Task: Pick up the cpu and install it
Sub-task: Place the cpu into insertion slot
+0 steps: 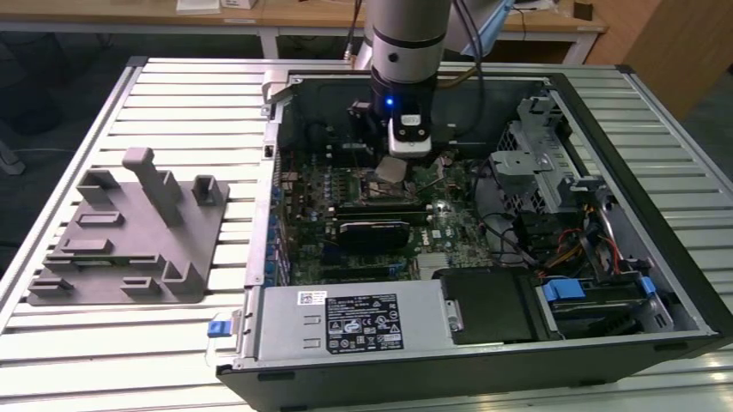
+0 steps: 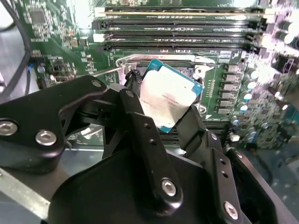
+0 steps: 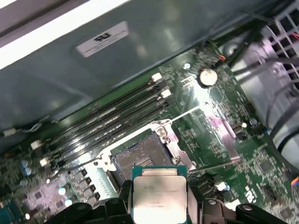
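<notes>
The cpu (image 1: 393,170), a small silvery square chip with a thin teal rim, hangs inside the open computer case, held by its edges in my gripper (image 1: 396,163), which is shut on it. In the second wrist view the cpu (image 2: 169,99) sits tilted between the two black fingers (image 2: 136,114) of the gripper (image 2: 163,119), above the motherboard's open socket (image 2: 196,70). In the first wrist view the cpu (image 3: 159,193) hovers just short of the empty socket (image 3: 140,157), whose metal load plate (image 3: 219,128) is swung open.
The computer case (image 1: 275,172) lies open on a slatted table (image 1: 172,103). A grey fixture tray (image 1: 126,232) stands at the exterior view's left. RAM slots (image 3: 107,121) run beside the socket. The power supply (image 1: 343,322), drive cage (image 1: 550,167) and cables (image 1: 572,249) crowd the case.
</notes>
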Motion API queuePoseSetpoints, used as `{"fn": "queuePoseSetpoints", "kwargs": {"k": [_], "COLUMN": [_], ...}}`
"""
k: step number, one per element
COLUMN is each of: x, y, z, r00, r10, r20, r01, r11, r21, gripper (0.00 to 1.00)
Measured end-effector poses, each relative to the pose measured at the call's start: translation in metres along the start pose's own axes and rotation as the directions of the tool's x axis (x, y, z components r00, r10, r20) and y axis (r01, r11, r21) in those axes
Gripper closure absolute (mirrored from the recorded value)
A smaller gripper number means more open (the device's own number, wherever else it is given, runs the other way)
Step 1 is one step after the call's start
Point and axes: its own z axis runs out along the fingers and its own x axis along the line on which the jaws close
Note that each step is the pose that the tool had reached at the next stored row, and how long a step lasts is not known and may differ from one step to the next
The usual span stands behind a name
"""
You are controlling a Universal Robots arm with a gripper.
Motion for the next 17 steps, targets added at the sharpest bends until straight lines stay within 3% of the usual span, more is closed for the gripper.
{"fn": "queuePoseSetpoints", "kwargs": {"k": [5, 9, 13, 17], "x": [0.0, 0.0, 0.0, 0.0], "y": [0.0, 0.0, 0.0, 0.0], "z": [0.0002, 0.0003, 0.0005, 0.0009], "r00": [0.9959, 0.9866, 0.9722, 0.9523], "r10": [0.09, 0.163, 0.234, 0.305], "r20": [0.0049, 0.0089, 0.0128, 0.0169], "r01": [-0.09, -0.163, -0.234, -0.305], "r11": [0.9959, 0.9866, 0.9722, 0.9524], "r21": [0.0007, 0.0011, 0.0011, 0.001], "gripper": [0.45, 0.45, 0.45, 0.45]}}
